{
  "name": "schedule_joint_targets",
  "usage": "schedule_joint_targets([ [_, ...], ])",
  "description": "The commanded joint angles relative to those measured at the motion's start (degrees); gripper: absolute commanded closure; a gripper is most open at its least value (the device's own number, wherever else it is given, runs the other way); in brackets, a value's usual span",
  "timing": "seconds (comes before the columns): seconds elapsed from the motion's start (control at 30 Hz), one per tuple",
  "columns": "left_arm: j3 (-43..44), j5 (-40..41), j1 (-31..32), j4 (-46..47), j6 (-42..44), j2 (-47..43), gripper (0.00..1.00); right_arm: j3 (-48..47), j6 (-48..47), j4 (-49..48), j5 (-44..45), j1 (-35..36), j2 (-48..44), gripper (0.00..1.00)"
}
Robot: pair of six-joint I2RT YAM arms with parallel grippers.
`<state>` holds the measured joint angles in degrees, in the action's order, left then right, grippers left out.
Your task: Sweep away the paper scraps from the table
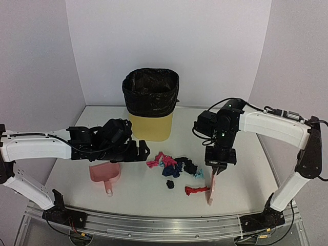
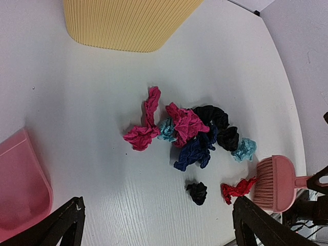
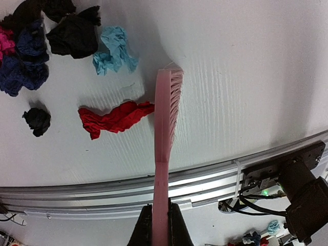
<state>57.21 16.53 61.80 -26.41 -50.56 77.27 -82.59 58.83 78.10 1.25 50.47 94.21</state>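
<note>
A: Why this layout on the counter [image 1: 72, 177]?
B: The dustpan [image 1: 105, 173] lies left, near the left gripper [image 1: 143, 151], spread wide, likely to take it. The right gripper [image 3: 160, 225] clamps the brush [image 3: 168, 105], bristles down beside the paper scraps [image 2: 189, 128] heaped centre, for pushing them over.

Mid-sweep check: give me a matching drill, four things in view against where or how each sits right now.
1. pink plastic dustpan
2. pink plastic hand brush
3. yellow ribbed waste bin with black liner
4. red crumpled paper scrap

A. clamped in the shut right claw
B. standing at the white table back
C. lying unheld beside the open left claw
D. touching the brush's bristles

Pairs: 1-C, 2-A, 3-B, 4-D
</note>
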Motion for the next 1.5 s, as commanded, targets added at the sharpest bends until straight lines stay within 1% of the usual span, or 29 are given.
schedule_joint_targets([
  [0.0, -1.8, 1.1, -0.3, 0.5, -1.0, -3.5, 0.00, -5.6, -3.5, 17.0, -0.8, -0.6, 5.4, 1.00],
  [0.37, -2.8, 3.1, -0.3, -2.4, -2.9, -4.8, 0.00, -19.6, -7.0, 15.0, -0.8, -1.4, 16.4, 1.00],
  [0.53, -3.3, 3.7, -0.3, -3.2, -3.4, -5.8, 0.00, -25.8, -7.2, 14.4, -2.7, -1.8, 20.6, 1.00],
  [0.77, -4.1, 4.6, -0.3, -4.2, -4.8, -7.2, 0.00, -32.6, -7.6, 14.0, -2.6, -2.5, 23.6, 1.00],
  [0.87, -4.7, 4.6, -0.3, -4.2, -5.5, -7.8, 0.00, -33.8, -7.9, 14.0, -2.7, -2.9, 23.6, 1.00],
  [1.0, -5.2, 4.6, -0.3, -4.5, -6.7, -8.3, 0.00, -32.7, -8.2, 14.1, -0.1, -3.1, 21.4, 1.00],
  [1.1, -5.4, 4.4, -0.3, -4.7, -7.1, -8.7, 0.00, -29.2, -8.6, 14.2, 2.3, -3.2, 17.7, 1.00],
  [1.23, -5.4, 4.4, -0.3, -4.9, -7.5, -9.1, 0.00, -22.9, -8.1, 14.2, 6.4, -3.3, 10.9, 1.00],
  [1.47, -3.7, 3.3, -0.3, -7.0, -10.1, -8.6, 0.00, -16.2, -10.3, 13.6, 16.0, -3.2, -0.2, 1.00],
])
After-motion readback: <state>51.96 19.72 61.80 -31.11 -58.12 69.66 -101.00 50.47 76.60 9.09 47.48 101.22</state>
